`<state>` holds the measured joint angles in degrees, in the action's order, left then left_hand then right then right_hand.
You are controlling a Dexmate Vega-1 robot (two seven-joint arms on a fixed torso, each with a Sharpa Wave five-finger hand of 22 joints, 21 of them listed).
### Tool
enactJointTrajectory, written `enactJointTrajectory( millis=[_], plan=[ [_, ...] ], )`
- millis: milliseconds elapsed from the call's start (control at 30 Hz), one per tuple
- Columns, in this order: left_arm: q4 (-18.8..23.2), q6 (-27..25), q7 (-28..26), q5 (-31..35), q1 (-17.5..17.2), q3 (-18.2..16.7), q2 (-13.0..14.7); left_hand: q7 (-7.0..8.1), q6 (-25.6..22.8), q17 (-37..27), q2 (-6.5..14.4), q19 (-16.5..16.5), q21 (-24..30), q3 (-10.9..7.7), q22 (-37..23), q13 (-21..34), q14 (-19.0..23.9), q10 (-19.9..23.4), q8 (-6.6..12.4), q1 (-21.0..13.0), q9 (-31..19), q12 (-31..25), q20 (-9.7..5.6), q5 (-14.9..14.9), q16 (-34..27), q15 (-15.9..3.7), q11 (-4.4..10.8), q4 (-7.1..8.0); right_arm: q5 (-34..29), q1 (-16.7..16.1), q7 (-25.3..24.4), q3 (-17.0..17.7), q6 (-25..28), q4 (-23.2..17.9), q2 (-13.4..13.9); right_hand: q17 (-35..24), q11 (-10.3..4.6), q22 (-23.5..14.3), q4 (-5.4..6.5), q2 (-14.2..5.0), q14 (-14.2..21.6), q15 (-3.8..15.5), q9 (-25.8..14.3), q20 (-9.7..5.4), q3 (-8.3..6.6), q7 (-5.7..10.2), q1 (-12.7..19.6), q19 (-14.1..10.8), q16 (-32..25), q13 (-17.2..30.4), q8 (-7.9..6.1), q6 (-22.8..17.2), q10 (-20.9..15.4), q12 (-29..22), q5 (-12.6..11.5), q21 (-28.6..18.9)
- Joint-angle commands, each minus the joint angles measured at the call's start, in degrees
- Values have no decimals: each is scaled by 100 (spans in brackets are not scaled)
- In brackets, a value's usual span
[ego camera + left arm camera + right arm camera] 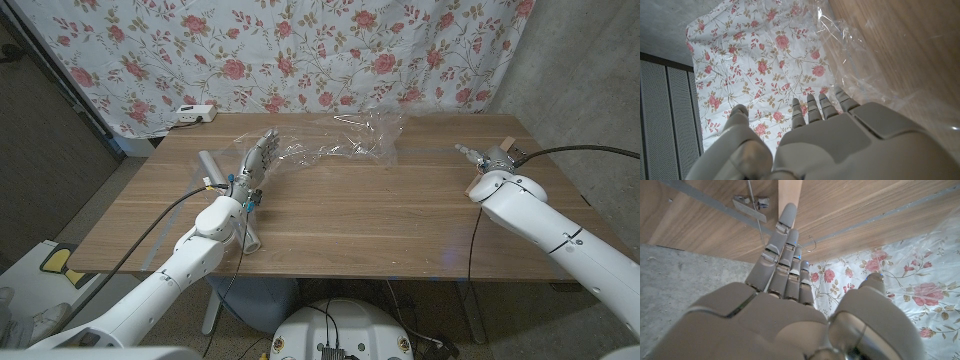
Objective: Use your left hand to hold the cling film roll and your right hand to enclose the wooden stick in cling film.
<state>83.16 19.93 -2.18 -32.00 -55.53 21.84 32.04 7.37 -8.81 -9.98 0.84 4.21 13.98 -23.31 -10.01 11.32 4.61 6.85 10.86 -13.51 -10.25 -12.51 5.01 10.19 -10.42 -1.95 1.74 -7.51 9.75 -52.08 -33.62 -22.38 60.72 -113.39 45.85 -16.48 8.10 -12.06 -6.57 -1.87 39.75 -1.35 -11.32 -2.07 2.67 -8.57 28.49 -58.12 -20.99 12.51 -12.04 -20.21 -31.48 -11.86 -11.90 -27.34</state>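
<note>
My left hand [256,165] lay with fingers [812,109] straight and together, holding nothing; the roll [207,161] was beside them, film [355,140] beyond their tips. My right hand [484,158] fingers [784,255] were straight, together, clear of the wooden stick [790,194].

The left arm reached from the lower left of the head view toward centre-left, its left hand [257,160] stretched out, fingers [810,111] straight and slightly apart. The right arm entered from the lower right; the right hand [484,160] sat at right, fingers [781,255] extended together.
</note>
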Motion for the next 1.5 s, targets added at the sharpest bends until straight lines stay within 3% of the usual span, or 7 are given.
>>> enactJointTrajectory(
  millis=[33, 433, 500, 533, 800, 1233, 1500],
  plan=[
    [52, 8, -33, 12, -51, -23, 24, -7, -26, -20, 53, 17, -16, -6, -9, 28, 30, 37, 1, -14, -30, 0, 15, -4, -26, 58, 5, -37, 138, 162, 26, -76, 226, 87, -72, 12, 49, 12, -40, -15, 81, 51, -31, -35, -26, -130, 98, -59, 8, -4, 28, 51, -22, 4, -22, -24],
    [85, 8, -13, -21, -88, -39, 40, -5, -16, -20, 56, 27, -37, -7, -9, 29, 27, 40, -3, -13, -30, -1, 17, -3, -25, 53, 4, -39, 149, 254, -45, -141, 381, 97, -111, 97, 122, 84, -97, -54, 95, 24, -26, -54, -81, -302, 254, -103, 73, -20, 2, -26, -52, 7, -15, -5],
    [83, 1, -7, -12, -84, -35, 49, -4, -17, -20, 56, 29, -39, -7, -9, 29, 25, 40, -2, -13, -30, -1, 19, -3, -24, 53, 3, -39, 161, 237, -58, -122, 364, 95, -117, 149, 137, 128, -91, -50, -28, -165, -22, 112, -77, -316, 269, 20, 168, -29, 7, -30, -17, 27, -3, 76],
    [73, 23, -16, -27, -91, -41, 28, -4, -18, -20, 56, 30, -42, -7, -9, 29, 26, 36, -2, -13, -30, 1, 18, -3, -24, 52, -4, -40, 182, 200, -76, -80, 348, 91, -136, 207, 160, 173, -86, -32, -228, -393, -19, 370, -67, -311, 281, 244, 300, -39, 13, -33, 40, 50, 11, 215],
    [43, 39, 17, -27, -73, -31, 21, -1, -23, -20, 57, 35, -55, -7, -10, 29, 24, 42, 0, -11, -29, -1, 23, -3, -23, 57, 3, -40, 253, 167, -104, -36, 377, 96, -163, 271, 250, 214, -64, -61, -439, -536, -16, 540, -71, -323, 293, 436, 448, -51, 38, 10, 209, 98, 17, 382],
    [15, 66, 21, -30, -75, -24, -3, 3, -18, -20, 57, 40, -70, -7, -10, 29, 25, 33, -2, -9, -29, 3, 15, -4, -23, 55, 4, -41, -160, 426, -575, -504, 839, 279, -480, 386, 190, 193, -288, -43, 84, -112, -9, 149, -256, -342, 991, 22, 352, -58, -27, -223, -282, -69, 5, 415],
    [-8, 101, 21, -34, -93, -28, -15, 1, -19, -20, 57, 42, -83, -6, -11, 29, 22, 46, -2, -7, -29, -2, 19, -4, -22, 56, 8, -42, -379, 640, -685, -741, 1129, 404, -672, 332, 52, 169, -220, -23, 389, 109, -11, 11, -251, -331, 1033, -158, 207, -43, -70, -390, -551, -140, 25, 379]
  ],
)
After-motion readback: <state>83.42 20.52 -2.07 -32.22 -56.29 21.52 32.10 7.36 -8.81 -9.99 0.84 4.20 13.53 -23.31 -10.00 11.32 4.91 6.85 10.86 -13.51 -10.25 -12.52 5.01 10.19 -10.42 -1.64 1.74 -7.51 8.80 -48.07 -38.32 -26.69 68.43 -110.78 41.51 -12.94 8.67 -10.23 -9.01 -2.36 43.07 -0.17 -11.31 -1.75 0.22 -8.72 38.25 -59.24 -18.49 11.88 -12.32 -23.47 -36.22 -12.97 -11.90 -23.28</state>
